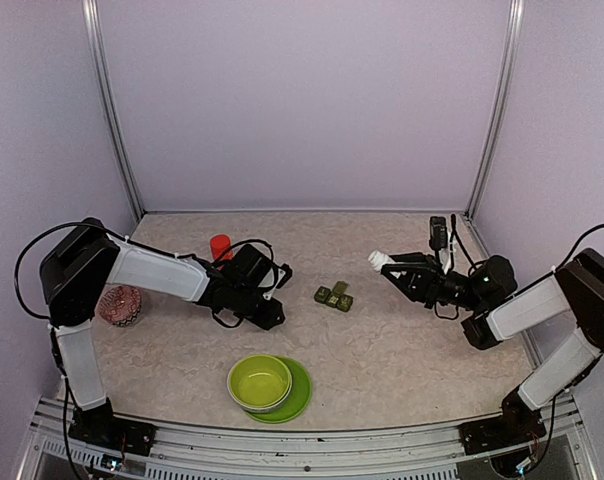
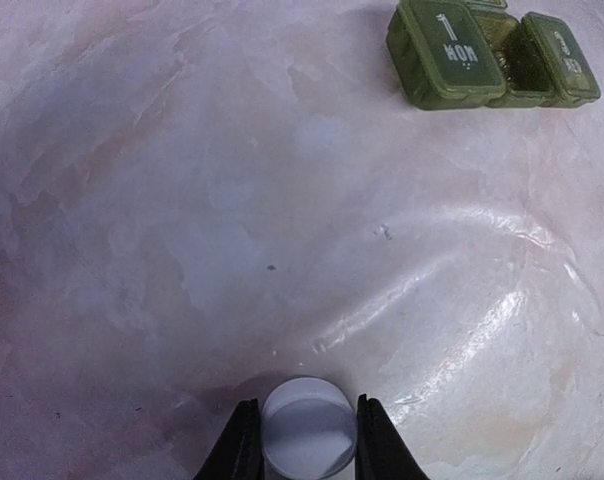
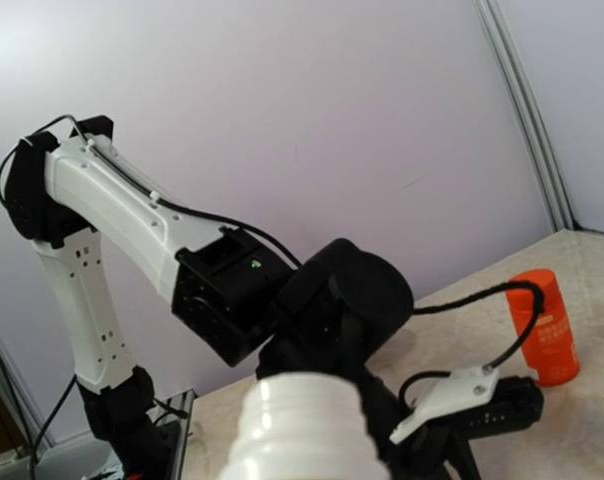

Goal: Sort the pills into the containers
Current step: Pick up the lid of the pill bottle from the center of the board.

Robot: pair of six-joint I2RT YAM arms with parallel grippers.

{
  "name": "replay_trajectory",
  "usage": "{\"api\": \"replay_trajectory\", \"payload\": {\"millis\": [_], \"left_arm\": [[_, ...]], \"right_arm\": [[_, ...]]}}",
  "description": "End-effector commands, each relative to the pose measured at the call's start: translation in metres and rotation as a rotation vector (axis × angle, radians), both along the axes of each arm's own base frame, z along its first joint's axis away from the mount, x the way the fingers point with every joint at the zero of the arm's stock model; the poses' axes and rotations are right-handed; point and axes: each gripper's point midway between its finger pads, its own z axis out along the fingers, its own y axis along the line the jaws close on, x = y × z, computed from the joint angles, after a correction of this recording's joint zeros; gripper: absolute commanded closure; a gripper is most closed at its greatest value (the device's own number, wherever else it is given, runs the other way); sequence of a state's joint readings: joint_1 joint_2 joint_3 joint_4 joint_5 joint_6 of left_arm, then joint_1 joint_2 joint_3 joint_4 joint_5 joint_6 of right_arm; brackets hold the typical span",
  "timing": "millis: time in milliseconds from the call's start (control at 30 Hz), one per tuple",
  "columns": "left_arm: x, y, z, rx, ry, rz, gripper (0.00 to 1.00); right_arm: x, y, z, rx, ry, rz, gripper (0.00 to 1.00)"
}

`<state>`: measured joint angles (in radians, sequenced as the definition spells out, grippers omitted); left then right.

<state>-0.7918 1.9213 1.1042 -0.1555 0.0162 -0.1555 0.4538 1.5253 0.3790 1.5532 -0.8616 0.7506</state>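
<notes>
We note a smooth, glossy marbled tabletop [image 2: 182, 220]. The containers [image 2: 450, 60] are glossy dark green plastic, the cap [image 2: 307, 432] translucent white plastic, the bowl [image 1: 259, 385] smooth and shiny, the white bottle [image 3: 297, 425] ribbed plastic.

I read "MON", upside down, on the left lid of the containers [image 2: 482, 60]. Right lid's lettering and the orange bottle [image 3: 547, 325] label print: illegible.

Greens and one orange-red on pale marbled stone.
The containers [image 2: 492, 55] are dark olive green with pale lettering on the lids. The bowl [image 1: 260, 381] is lime and the plate [image 1: 300, 395] a deeper green. The red bottle [image 3: 544, 327] is orange-red. The cap [image 2: 307, 440] and white bottle [image 3: 302, 430] are white. The table [image 1: 402, 350] is veined pinkish cream, and the arms [image 1: 157, 272] are white and black.
</notes>
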Motion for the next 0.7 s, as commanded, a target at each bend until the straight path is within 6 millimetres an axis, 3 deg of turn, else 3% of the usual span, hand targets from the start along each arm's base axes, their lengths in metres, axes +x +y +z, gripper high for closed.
{"api": "replay_trajectory", "payload": {"millis": [0, 500, 667], "left_arm": [[-0.001, -0.014, 0.025, -0.105, -0.024, -0.050, 0.84], [-0.040, -0.064, 0.155, -0.505, -0.098, -0.287, 0.83], [-0.056, -0.076, 0.181, -0.602, -0.087, -0.352, 0.83]], "right_arm": [[-0.001, -0.002, 0.018, 0.032, -0.123, 0.002, 0.79], [0.011, 0.014, 0.001, -0.042, -0.089, 0.010, 0.81], [0.010, 0.021, -0.002, -0.066, -0.097, 0.005, 0.81]]}}
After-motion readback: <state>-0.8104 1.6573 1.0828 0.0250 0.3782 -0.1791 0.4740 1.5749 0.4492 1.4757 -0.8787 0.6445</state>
